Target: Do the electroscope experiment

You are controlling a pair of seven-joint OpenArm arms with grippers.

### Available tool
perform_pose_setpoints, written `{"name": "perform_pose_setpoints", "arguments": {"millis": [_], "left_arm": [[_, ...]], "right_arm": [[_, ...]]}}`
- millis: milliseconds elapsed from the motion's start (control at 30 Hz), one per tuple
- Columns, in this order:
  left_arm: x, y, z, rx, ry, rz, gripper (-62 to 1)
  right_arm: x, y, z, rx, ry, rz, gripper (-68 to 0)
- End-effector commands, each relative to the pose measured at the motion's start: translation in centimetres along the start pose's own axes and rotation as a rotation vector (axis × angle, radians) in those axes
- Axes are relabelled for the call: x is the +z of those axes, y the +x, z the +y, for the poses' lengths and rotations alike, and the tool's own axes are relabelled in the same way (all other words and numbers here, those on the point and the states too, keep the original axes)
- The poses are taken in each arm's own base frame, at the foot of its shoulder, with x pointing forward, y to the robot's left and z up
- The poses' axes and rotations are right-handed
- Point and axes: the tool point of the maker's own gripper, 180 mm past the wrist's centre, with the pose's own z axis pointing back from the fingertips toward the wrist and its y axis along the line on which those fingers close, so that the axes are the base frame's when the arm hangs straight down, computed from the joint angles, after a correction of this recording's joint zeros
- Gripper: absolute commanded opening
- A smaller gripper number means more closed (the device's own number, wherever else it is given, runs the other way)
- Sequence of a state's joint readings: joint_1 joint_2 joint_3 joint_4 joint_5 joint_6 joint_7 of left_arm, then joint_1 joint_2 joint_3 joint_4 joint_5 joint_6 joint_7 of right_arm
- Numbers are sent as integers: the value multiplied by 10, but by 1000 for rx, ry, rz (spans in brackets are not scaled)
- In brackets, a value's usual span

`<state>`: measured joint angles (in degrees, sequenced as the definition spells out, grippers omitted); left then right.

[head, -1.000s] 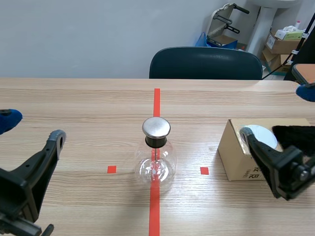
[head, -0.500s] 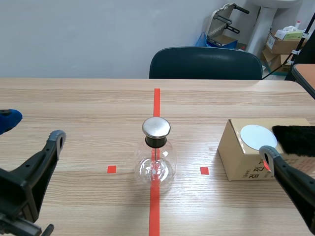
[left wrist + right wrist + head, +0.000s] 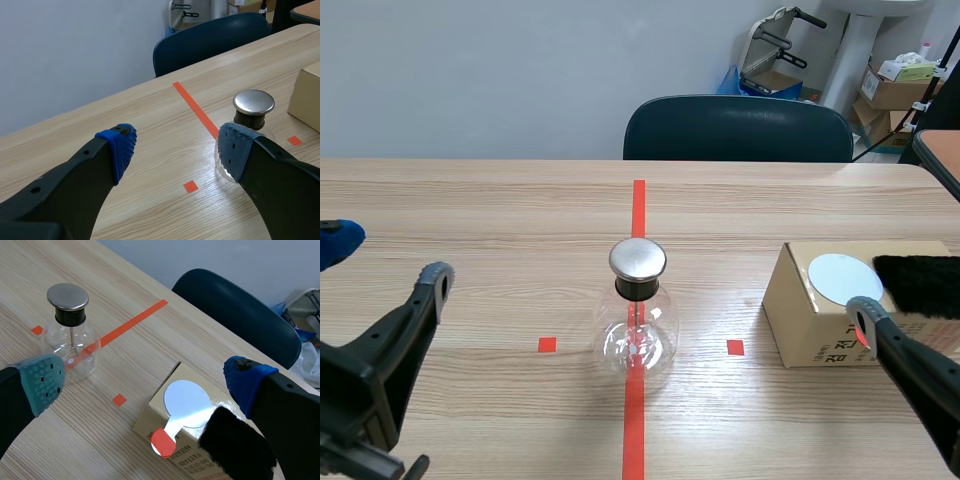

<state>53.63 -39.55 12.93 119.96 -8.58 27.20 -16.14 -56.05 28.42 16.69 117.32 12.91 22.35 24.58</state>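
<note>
Detail on the cardboard box comes best from the right wrist view. A silvery round disc with a short red handle lies on its top, touching a black furry cloth. All of this is ahead of the right gripper, framed by its wide-spread fingers, which hold nothing. The scene view shows only one finger of that gripper. The left wrist view catches just a corner of the box. The left gripper is about half open, empty, with the electroscope just beyond the pad of one finger. The electroscope is a round-bellied flask of clear glass with a black neck collar and a flat polished metal cap, and a thin rod hangs inside. It stands upright on the red tape line, between the two grippers and touched by neither.
</note>
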Motion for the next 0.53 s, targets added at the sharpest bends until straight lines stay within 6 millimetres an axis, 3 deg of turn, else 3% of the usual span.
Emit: {"name": "perform_pose_setpoints", "arguments": {"millis": [0, 500], "left_arm": [[-2, 18, 0, 3, -1, -56, -235], [-5, 15, -4, 63, -24, -24, -234]], "right_arm": [[-2, 6, -2, 4, 5, -28, 4], [-2, 6, -2, 5, 4, -28, 4]]}}
